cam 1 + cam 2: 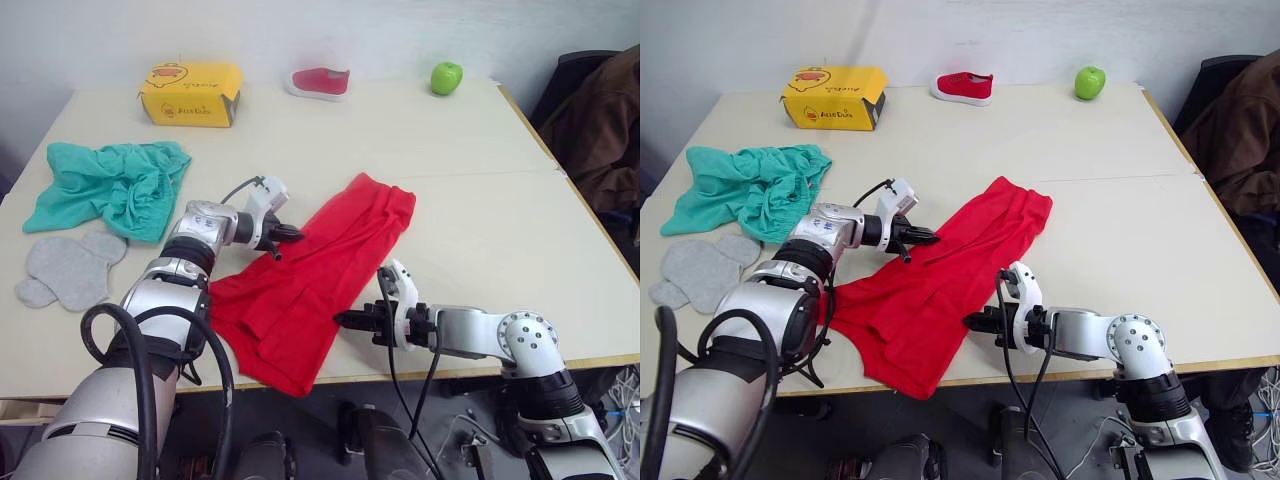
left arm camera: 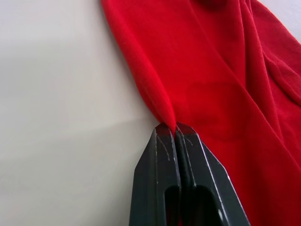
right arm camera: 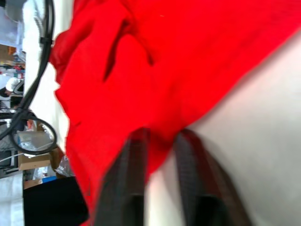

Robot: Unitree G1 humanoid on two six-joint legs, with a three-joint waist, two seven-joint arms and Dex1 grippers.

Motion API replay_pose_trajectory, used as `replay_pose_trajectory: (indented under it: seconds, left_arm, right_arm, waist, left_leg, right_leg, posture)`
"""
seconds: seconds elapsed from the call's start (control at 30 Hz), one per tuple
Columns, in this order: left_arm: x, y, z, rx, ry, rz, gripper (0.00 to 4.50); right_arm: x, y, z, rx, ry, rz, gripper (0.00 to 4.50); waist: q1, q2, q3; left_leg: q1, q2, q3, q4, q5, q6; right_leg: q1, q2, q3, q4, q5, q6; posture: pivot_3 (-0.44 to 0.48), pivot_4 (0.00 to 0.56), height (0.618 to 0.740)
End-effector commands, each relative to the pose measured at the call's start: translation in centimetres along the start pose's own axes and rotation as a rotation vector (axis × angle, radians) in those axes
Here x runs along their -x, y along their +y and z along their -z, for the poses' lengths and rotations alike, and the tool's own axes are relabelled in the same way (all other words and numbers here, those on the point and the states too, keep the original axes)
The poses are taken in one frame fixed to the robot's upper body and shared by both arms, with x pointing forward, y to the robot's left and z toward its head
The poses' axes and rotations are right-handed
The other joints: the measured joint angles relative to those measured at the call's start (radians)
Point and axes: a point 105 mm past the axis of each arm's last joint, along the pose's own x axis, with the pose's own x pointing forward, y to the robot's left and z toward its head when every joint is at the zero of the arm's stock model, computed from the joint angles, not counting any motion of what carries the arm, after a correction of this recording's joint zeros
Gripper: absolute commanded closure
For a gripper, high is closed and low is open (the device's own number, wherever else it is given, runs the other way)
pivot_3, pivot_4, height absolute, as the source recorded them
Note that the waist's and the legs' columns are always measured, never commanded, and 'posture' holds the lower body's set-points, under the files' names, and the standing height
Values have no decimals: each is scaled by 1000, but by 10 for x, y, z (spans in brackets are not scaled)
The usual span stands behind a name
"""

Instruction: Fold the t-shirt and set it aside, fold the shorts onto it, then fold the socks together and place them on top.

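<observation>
The t-shirt (image 1: 315,280), soft red cloth folded into a long creased band, lies mid-table (image 1: 480,180), running from 7 to 1 o'clock. The left hand (image 2: 176,128) is clenched on a fold at its 9 o'clock edge. The right hand (image 3: 160,141) has its fingers parted around the 4 o'clock edge. Crumpled teal shorts (image 1: 110,185) lie at 10 o'clock, with flat grey socks (image 1: 68,268) just below.

Head stereo pair overlooks table (image 1: 480,200); wrist cameras close on t-shirt (image 2: 225,94), right perhaps blurred.
</observation>
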Motion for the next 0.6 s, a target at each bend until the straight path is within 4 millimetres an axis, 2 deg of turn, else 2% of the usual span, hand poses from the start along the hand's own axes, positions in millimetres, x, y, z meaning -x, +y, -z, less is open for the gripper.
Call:
replay_pose_trajectory:
  seconds: [0.03, 0.2, 0.33, 0.47, 0.6]
  left_arm:
    - [12, 7, -2, 2, -39, -19, 4500]
    - [22, 14, 1, 34, -65, -47, 4500]
    - [34, 22, -1, 58, -112, -85, 4500]
    - [43, 24, -2, 63, -149, -76, 4500]
    - [54, 18, 8, 63, -190, -51, 4500]
  right_arm:
    - [-2, -13, 5, -14, 35, 30, 4469]
    - [6, -15, -7, 8, 20, 18, 4469]
    - [18, -11, -16, 94, 63, -6, 4469]
    - [28, -10, -25, 187, 112, -11, 4469]
    - [42, -20, -40, 301, 174, 20, 4469]
  waist:
    - [0, -1, 0]
    - [2, -1, 0]
    - [5, -1, 0]
    - [9, 0, 0]
    - [10, 0, 0]
  left_leg:
    - [0, 0, 0, 0, 0, 0]
    - [0, 0, 0, 0, 0, 0]
    - [-1, 0, 0, 1, 0, 1]
    - [-3, 0, -1, 1, -1, 2]
    - [-6, -1, -1, 2, -1, 2]
  right_leg:
    - [0, 0, 0, 0, 0, 0]
    - [0, 0, 0, 0, 0, 0]
    - [0, -1, -1, 0, 0, 0]
    - [-1, -1, -2, -1, 0, 0]
    - [-4, -1, -3, -1, 0, 1]
  posture:
    - [0, 150, 740]
    - [0, 150, 740]
    - [0, 150, 740]
    - [0, 150, 740]
    - [0, 150, 740]
